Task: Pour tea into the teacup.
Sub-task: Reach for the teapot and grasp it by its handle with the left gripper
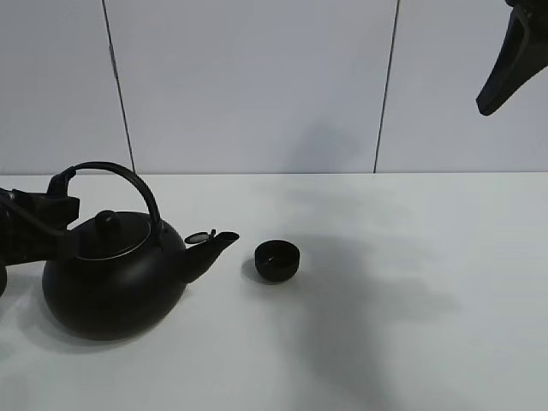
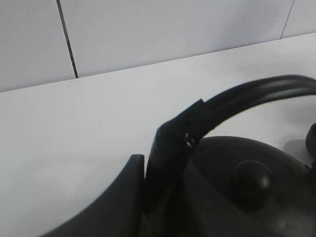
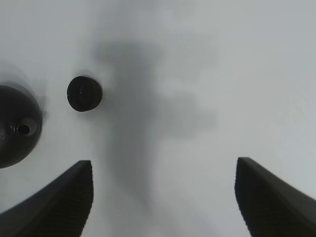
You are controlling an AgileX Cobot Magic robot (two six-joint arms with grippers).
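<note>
The big black kettle (image 1: pixel 116 278) stands on the white table (image 1: pixel 411 342) at the left, its spout (image 1: pixel 218 246) pointing right at the teacup. The teacup (image 1: pixel 277 260), small, round and matte black, stands a short way right of the spout; it also shows in the right wrist view (image 3: pixel 84 93). My left gripper (image 1: pixel 58 205) is shut on the lower left end of the kettle's arched handle (image 2: pixel 261 91), close to the lid knob (image 2: pixel 252 180). My right gripper (image 3: pixel 165 207) is open and empty, high above the table at the upper right (image 1: pixel 507 64).
A pale panelled wall (image 1: pixel 257 86) runs along the table's back edge. The arm's shadow lies on the table right of the teacup. The kettle (image 3: pixel 15 126) shows at the edge of the right wrist view.
</note>
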